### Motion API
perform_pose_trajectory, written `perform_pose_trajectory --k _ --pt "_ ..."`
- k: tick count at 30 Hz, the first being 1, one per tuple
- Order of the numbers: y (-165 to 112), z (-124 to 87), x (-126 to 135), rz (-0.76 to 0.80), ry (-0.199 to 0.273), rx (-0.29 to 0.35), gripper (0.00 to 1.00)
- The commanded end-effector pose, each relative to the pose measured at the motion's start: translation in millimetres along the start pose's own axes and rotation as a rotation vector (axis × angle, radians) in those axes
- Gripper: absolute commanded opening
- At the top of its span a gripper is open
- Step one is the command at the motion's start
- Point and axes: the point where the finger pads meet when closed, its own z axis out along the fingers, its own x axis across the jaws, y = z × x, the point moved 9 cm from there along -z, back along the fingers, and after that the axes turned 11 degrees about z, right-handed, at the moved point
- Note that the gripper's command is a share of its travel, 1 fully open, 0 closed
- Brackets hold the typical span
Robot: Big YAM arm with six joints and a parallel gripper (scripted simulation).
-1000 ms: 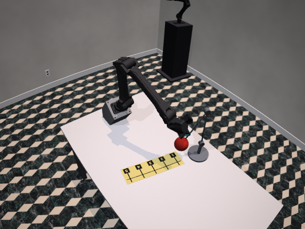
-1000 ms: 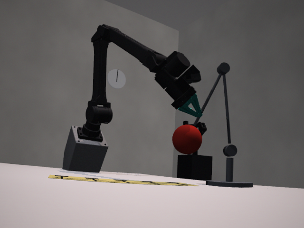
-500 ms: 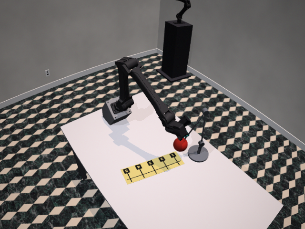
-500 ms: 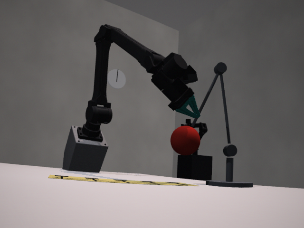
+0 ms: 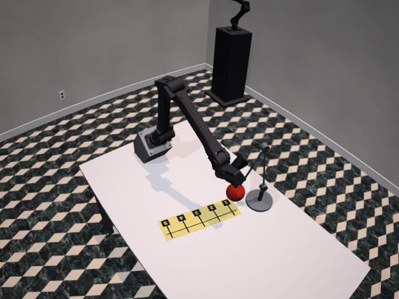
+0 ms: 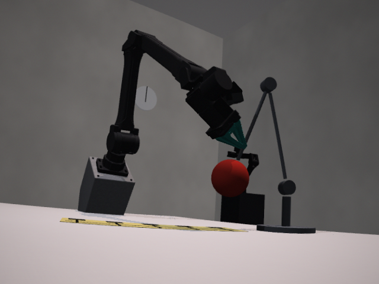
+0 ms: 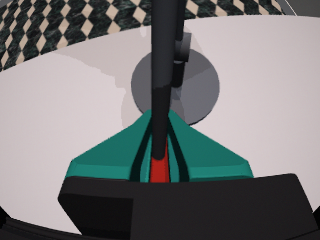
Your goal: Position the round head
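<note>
The lamp has a round grey foot (image 5: 259, 200) on the white bench, two thin dark rods joined at an upper joint (image 5: 264, 147), and a round red head (image 5: 235, 192). The head hangs above the bench, close to the foot and near the strip's nearest end; it also shows in the exterior view (image 6: 230, 177). My gripper (image 6: 241, 145), with teal fingers, is shut on the lamp's outer rod just above the head. In the wrist view the fingers clasp the dark rod (image 7: 163, 47), with the foot (image 7: 175, 87) below. The yellow strip (image 5: 199, 218) carries five numbered marks.
My arm's grey base (image 5: 151, 146) stands at the bench's back left. A black pedestal (image 5: 230, 65) with another arm stands on the chequered floor behind the bench. The bench's edge runs close behind the lamp's foot.
</note>
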Motion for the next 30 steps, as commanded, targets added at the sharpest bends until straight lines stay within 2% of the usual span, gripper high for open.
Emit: perform_pose_trajectory --k 1,13,30 --pt "-17.3 -8.6 -19.7 -0.016 -0.044 0.059 0.0" --pt "-17.3 -8.6 -19.7 -0.016 -0.044 0.059 0.0" --pt "-32.7 -12.2 -32.9 -0.016 -0.044 0.059 0.0"
